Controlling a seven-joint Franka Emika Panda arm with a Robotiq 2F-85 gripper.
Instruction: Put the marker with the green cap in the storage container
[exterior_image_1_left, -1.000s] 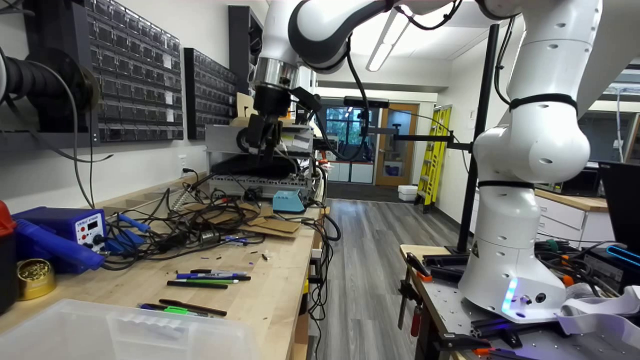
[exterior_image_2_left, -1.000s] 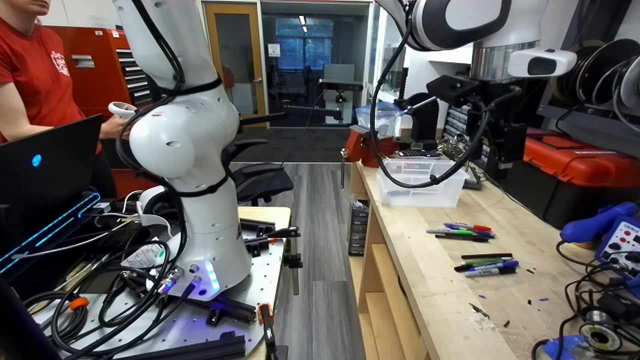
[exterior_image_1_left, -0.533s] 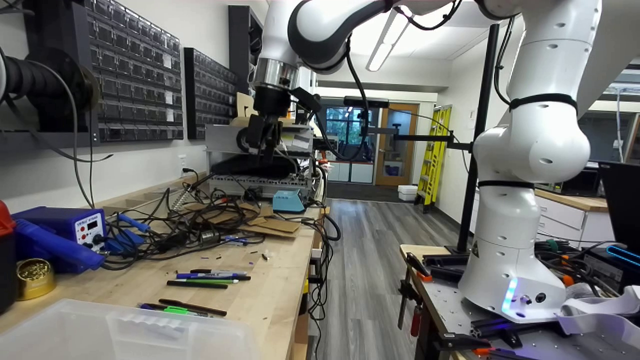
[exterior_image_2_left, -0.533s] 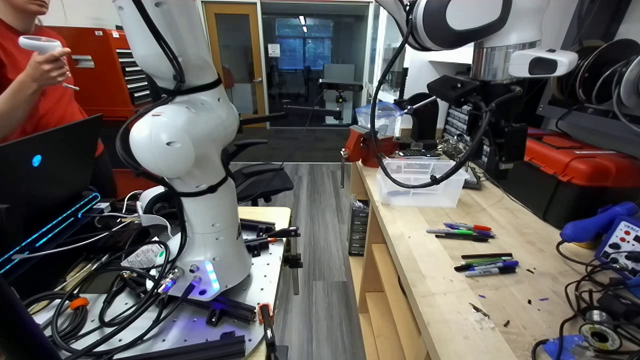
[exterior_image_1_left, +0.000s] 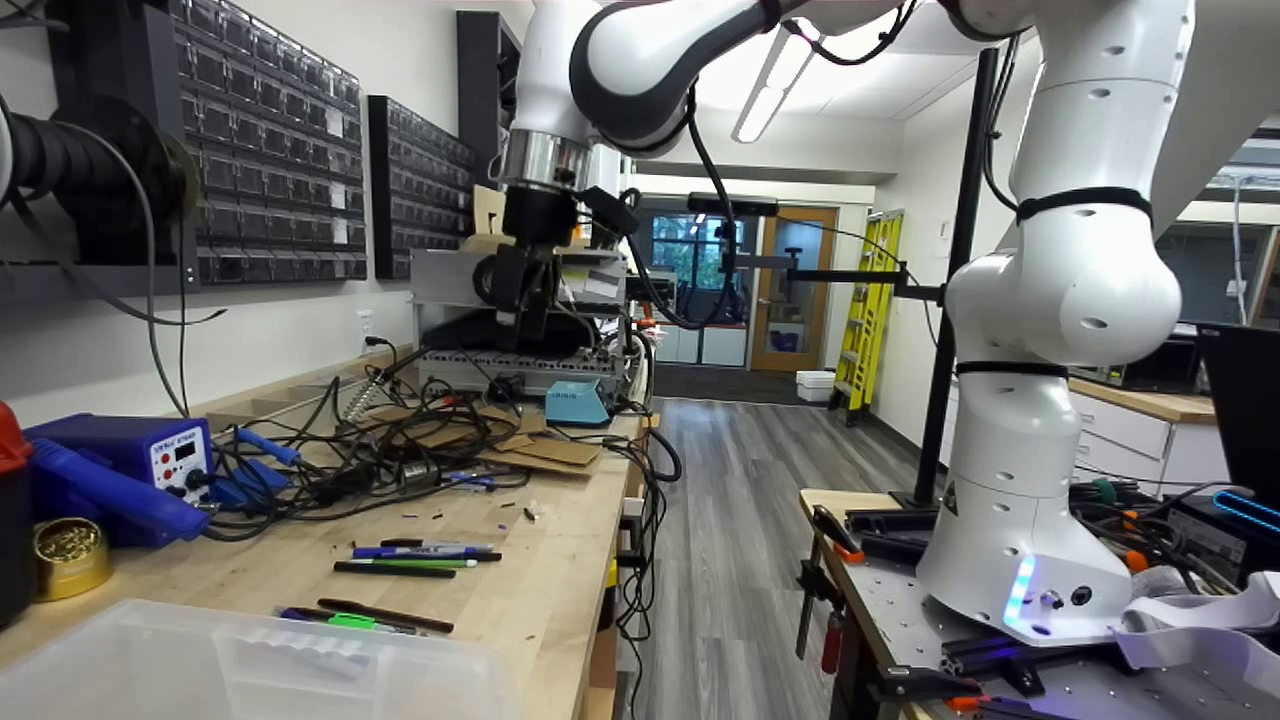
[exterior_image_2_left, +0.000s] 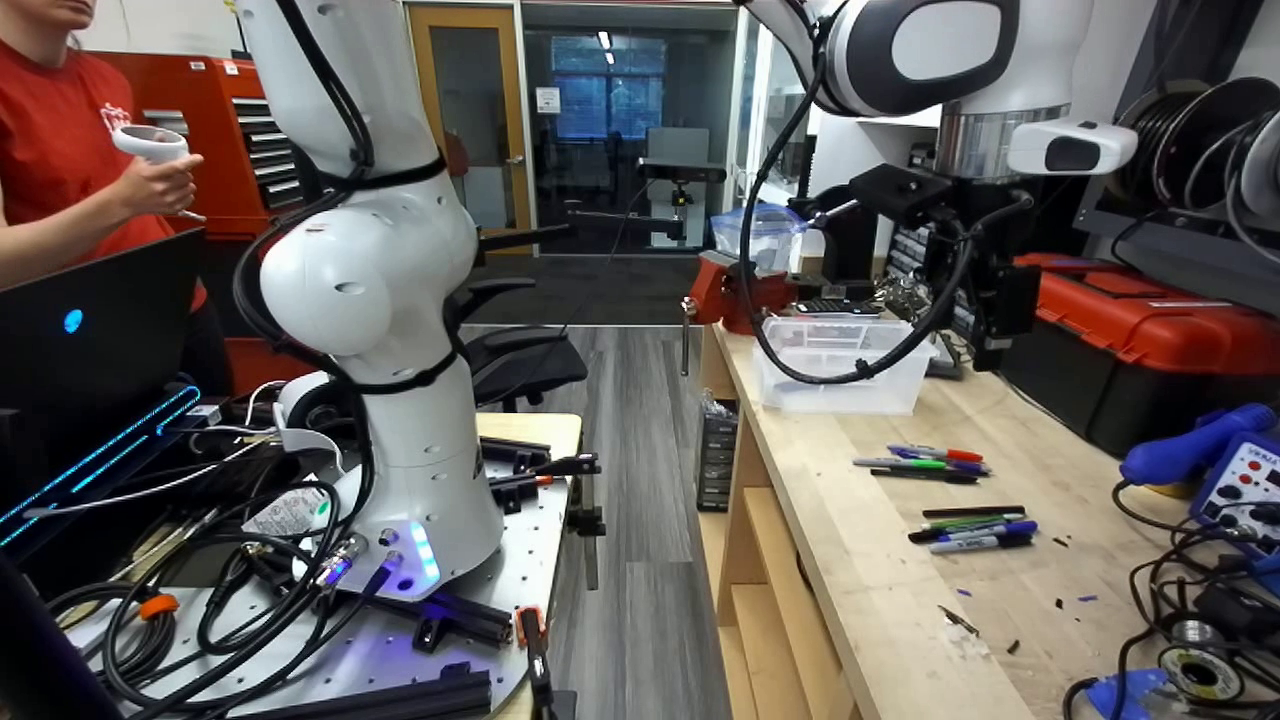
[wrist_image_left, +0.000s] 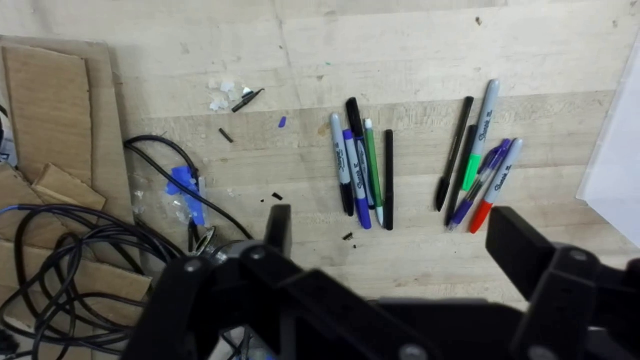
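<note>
1. Lying on the bench (wrist_image_left: 420, 65) in the wrist view, the green-capped marker (wrist_image_left: 481, 135) has its cap toward the lower edge. Two black pens (wrist_image_left: 454, 152) lie along one side of it; a purple pen (wrist_image_left: 482, 180) and a red-capped marker (wrist_image_left: 496, 186) lie along the other. Five more pens (wrist_image_left: 373, 170) form a separate group. The gripper (wrist_image_left: 390, 225) shows at the bottom, its fingers spread wide, with bench surface visible between them.

2. In an exterior view, the bin (exterior_image_1_left: 290, 670) occupies the lower left corner; the green-capped marker lies outside it, near the rim. A blue device (exterior_image_1_left: 130, 440) stands farther along the bench. The gripper hangs above the bench, fingertips downward.

3. In an exterior view, a person (exterior_image_2_left: 50, 150) in a red shirt holds a white controller (exterior_image_2_left: 150, 142). The bin stands near the green-capped marker, with a red-lidded toolbox (exterior_image_2_left: 1140, 325) at right. Finger spacing cannot be judged here.
</note>
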